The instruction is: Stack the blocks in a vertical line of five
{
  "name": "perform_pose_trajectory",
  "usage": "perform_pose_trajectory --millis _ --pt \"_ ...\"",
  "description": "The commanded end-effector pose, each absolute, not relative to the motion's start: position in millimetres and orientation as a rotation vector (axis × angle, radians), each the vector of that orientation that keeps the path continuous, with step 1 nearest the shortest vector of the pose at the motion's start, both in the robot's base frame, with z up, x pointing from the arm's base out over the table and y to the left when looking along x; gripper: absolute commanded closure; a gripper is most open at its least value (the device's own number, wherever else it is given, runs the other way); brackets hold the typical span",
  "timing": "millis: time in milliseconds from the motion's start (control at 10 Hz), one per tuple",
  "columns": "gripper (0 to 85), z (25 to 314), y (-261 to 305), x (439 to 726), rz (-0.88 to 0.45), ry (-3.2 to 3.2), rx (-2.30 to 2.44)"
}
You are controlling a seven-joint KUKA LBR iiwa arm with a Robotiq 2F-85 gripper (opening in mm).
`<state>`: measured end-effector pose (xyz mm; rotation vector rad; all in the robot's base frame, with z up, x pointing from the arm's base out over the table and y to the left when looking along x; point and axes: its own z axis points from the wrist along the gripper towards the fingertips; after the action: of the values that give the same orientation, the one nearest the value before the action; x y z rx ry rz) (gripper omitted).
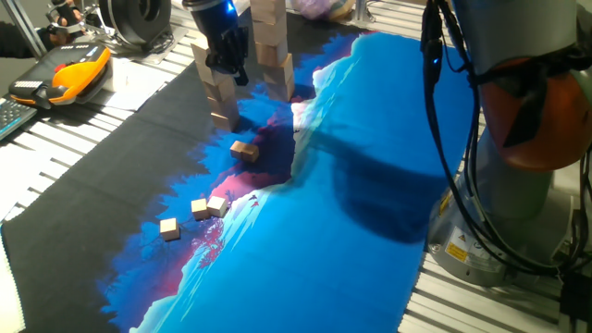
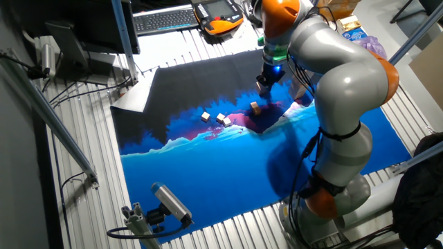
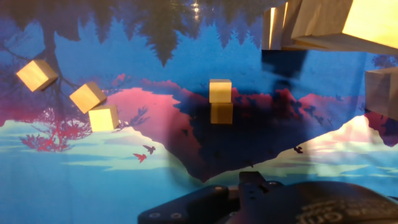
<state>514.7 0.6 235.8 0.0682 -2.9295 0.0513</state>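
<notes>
On the printed mat nearest you, one small block [image 1: 169,228] lies alone, with a touching pair [image 1: 208,207] just beyond — farther on, two blocks [image 1: 244,150] sit side by side in shadow. Above and behind them your pincer [image 1: 228,67] hangs beside two tall towers [image 1: 274,46] on the bench [image 1: 74,139]; you cannot tell whether its fingers are spread.
</notes>
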Motion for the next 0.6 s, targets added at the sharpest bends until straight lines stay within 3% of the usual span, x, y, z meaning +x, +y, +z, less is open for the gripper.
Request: perform_pose_trajectory --millis 0,500 --pt "85.0 235.8 0.5 514.7 0.046 -2.963 0.046" --pt "85.0 235.8 0.5 514.7 -0.038 -3.011 -0.015"
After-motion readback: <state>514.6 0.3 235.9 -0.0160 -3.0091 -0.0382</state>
